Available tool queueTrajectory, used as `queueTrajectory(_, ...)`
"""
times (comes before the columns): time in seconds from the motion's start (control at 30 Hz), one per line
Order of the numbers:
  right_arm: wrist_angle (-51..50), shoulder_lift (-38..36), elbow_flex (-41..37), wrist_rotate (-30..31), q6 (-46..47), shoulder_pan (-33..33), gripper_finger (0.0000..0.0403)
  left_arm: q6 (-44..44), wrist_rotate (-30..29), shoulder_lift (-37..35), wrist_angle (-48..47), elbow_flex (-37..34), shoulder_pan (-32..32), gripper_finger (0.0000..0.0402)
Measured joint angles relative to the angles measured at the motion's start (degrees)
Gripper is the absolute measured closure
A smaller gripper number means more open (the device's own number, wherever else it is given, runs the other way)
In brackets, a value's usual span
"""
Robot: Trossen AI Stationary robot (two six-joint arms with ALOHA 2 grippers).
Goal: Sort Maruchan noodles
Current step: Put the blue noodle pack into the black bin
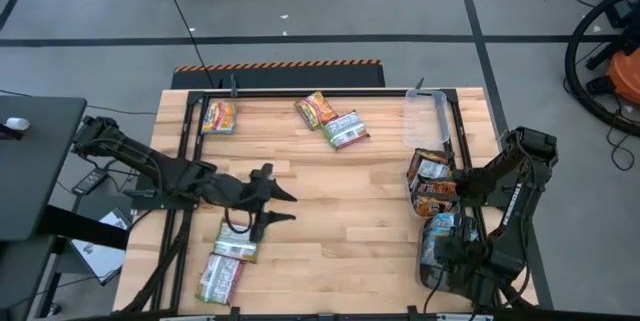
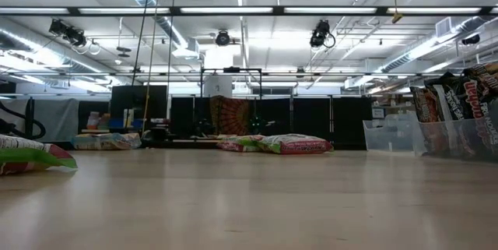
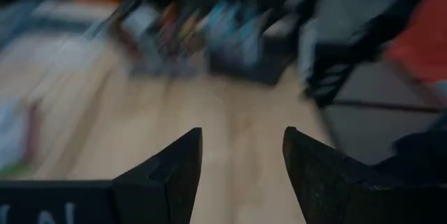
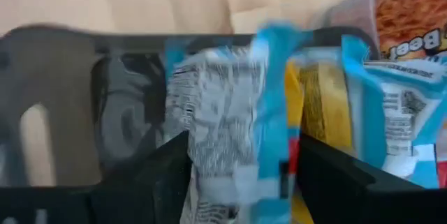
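Over the worktop's [image 1: 340, 211] right edge I have my right hand [image 4: 244, 175] pointing down, fingers spread either side of a pale blue packet [image 4: 223, 133] among the trayed noodles. My left hand [image 1: 283, 206] hovers mid-worktop, half open, silver-green packets [image 1: 228, 261] just behind it.

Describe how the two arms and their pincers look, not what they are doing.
Both arms are dark, nearly black, built of jointed angular segments. The left pincer ends in two slim pointed fingers; up close its fingers are matte black, wedge-shaped, tapering to blunt tips. The right pincer has the same flat black fingers. The right arm bears white lettering.
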Motion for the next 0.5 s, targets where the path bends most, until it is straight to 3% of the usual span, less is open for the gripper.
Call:
queueTrajectory(0.27,-6.8,0.0,8.6,-0.2,-4.5,-1.0,0.014,-12.9,-10.7,0.0,-24.8,0.0,2.5,0.0198)
queueTrajectory(0.5,-12.2,0.0,16.4,11.9,-9.1,-6.1,0.014,-24.7,-18.0,-0.2,-51.4,-2.7,15.9,0.0205)
